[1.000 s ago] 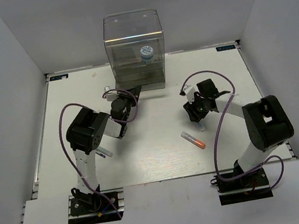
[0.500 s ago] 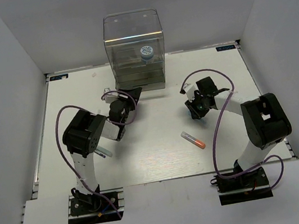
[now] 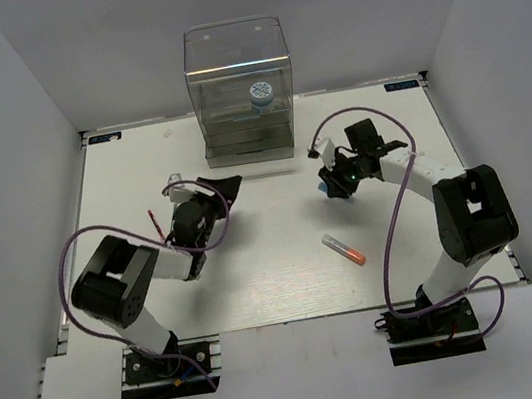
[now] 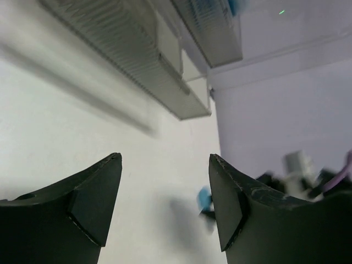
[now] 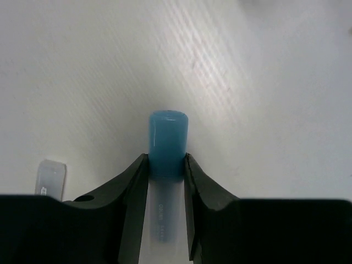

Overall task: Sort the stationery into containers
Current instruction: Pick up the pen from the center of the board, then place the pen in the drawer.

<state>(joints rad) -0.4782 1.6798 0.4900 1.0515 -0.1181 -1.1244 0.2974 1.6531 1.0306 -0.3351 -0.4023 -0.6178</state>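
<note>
The right gripper (image 5: pixel 164 160) is clamped on the light-blue-ended tube (image 5: pixel 168 132) and has carried it nearer the clear cabinet (image 3: pixel 236 62). The left gripper (image 4: pixel 165 159) has backed away from the cabinet, jaws wide and empty. The orange-capped tube (image 3: pixel 344 249) lies unsorted on the table (image 3: pixel 140 169).

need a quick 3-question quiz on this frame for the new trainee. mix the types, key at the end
1. Fill in: the patterned roll sits inside the clear ___.
2. The right tool is closed on: A) the patterned roll; B) the blue-ended tube; C) the orange-capped tube.
3. True or false: the left tool is open with nothing between its fingers.

Key: 1 cabinet; 2 B; 3 true.
</note>
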